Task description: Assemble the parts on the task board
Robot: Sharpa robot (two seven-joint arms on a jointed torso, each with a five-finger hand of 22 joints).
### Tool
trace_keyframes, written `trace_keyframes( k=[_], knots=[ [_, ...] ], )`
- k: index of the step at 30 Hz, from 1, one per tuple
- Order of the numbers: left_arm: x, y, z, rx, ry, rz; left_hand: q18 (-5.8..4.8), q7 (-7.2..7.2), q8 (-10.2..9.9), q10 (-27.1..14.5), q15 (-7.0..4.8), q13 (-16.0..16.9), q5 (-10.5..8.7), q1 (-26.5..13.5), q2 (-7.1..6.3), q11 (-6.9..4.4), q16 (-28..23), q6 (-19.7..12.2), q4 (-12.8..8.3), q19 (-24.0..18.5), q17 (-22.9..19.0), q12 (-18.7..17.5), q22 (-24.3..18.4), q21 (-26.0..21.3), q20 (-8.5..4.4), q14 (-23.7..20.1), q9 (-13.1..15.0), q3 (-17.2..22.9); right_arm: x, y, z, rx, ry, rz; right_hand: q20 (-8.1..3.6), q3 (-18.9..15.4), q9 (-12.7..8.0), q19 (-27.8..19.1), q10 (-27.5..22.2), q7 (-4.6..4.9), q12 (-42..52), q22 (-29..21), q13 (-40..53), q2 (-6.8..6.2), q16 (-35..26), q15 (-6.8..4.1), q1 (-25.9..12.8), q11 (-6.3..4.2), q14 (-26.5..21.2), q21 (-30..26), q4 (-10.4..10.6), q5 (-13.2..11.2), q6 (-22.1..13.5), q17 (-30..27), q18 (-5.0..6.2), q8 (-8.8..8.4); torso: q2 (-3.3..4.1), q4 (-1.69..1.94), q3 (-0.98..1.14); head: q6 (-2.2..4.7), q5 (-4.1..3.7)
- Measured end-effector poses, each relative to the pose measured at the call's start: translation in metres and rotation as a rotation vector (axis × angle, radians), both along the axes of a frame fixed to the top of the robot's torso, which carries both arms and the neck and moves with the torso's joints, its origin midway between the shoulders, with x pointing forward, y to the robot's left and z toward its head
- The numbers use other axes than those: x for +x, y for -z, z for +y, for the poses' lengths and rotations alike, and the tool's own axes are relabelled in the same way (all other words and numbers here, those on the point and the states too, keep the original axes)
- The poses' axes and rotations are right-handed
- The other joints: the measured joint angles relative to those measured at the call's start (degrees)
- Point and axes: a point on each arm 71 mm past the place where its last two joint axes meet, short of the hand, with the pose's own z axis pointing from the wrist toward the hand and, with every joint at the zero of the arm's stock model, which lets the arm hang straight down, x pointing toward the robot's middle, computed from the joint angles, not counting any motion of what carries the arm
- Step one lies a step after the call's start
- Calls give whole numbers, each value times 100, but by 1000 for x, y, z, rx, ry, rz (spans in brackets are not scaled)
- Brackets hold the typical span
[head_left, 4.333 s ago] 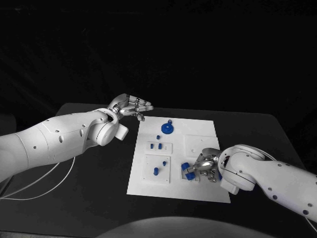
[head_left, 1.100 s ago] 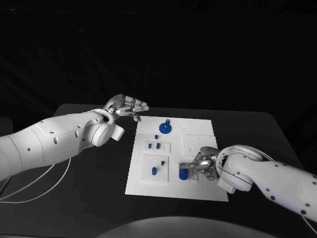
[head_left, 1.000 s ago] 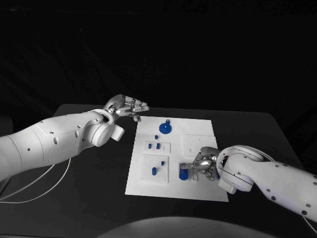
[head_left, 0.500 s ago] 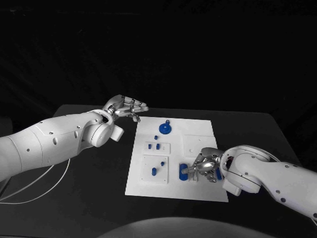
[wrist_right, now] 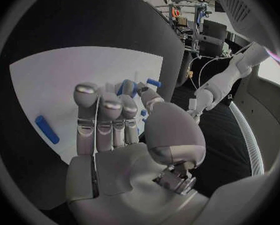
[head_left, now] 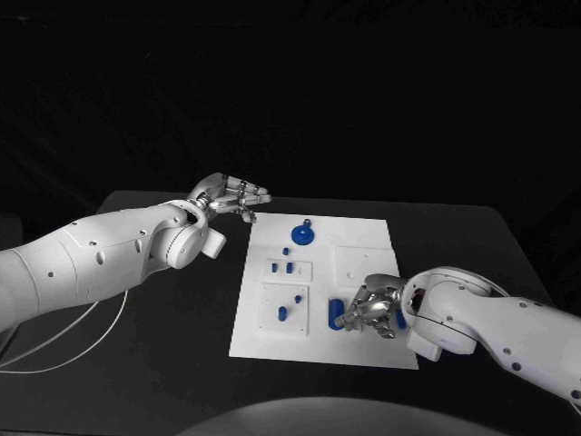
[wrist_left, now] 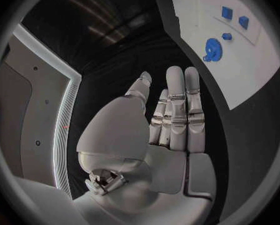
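Head view: flat white rectangular task board [head_left: 369, 238] lies mid-table, carrying small glossy blue parts, including a toothed blue gear [head_left: 304, 236] near its far end. Silver right hand [head_left: 373, 312] rests over the board's near right parts; whether it grips one, cannot tell. Left hand [head_left: 236, 194] hovers off the far left corner, fingers straight, loosely apart, holding nothing.

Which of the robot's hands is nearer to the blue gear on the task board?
Left. The left hand hovers beside the task board near the blue gear; the right hand works at the board's opposite end.

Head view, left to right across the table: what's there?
Left hand → blue gear on the white task board → right hand
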Motion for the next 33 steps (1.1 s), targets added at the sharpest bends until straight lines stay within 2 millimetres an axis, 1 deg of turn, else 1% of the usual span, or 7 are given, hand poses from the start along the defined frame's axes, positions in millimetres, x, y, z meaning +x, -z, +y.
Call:
trace_keyframes(
  k=[2,5,7,12,15,20,33],
  knots=[
    [0,0,0,0,0,0,0,0,0,0,0,0,0,0,0,0,0,0,0,0,0,0,0,0,0,0,0,0,0,1,1,-2,-1,2,0,135,0,0,0,0,0,7,0,78,10,0,-43,0,0,1,-136,-8,0,0,-38,0,0,3,0,-2,3],
    [0,0,0,0,0,0,0,0,0,0,0,0,0,0,0,0,0,0,0,0,0,0,0,0,0,0,0,0,0,2,2,-5,0,4,0,309,4,0,0,0,0,16,0,177,21,0,-132,0,0,28,-273,-56,0,0,-38,0,0,3,0,-4,8],
    [0,0,0,0,0,0,0,0,0,0,0,0,0,0,0,0,0,0,0,0,0,0,0,0,0,0,0,0,0,3,2,-8,3,6,0,366,18,0,0,0,-1,16,0,236,21,0,-192,0,0,28,-245,-89,0,0,-38,0,0,3,0,-7,12],
    [0,0,0,1,-1,1,0,0,0,0,0,0,0,0,0,0,0,0,0,0,1,0,0,0,0,0,0,0,2,5,1,-17,14,8,0,566,92,0,0,10,-2,16,0,291,21,0,-322,0,0,28,-190,-235,-10,-1,-38,0,0,0,0,-7,13],
    [0,0,0,2,-1,2,0,0,0,0,0,0,0,0,0,0,0,0,0,0,1,0,0,0,0,0,0,0,3,6,0,-22,21,10,0,704,111,0,0,18,-2,16,-1,233,21,0,-379,0,0,28,-168,-330,-19,-1,-38,0,0,-1,0,-4,13],
    [0,1,0,4,-2,6,0,0,0,0,0,0,0,0,0,0,0,0,0,0,1,0,0,0,0,0,0,0,4,10,-1,-28,31,15,0,838,152,0,0,18,19,23,-1,208,43,0,-438,0,0,28,-151,-340,-19,-1,-37,0,0,-3,3,-2,4],
    [0,2,0,11,-5,17,0,0,0,0,0,0,0,0,0,0,0,0,16,0,1,0,1,0,0,0,0,16,2,21,-2,-35,28,53,1,604,115,0,-1,18,18,22,-1,194,43,0,-452,0,0,28,-289,-227,-18,-19,-37,0,-1,-3,3,-22,4]
  ],
)
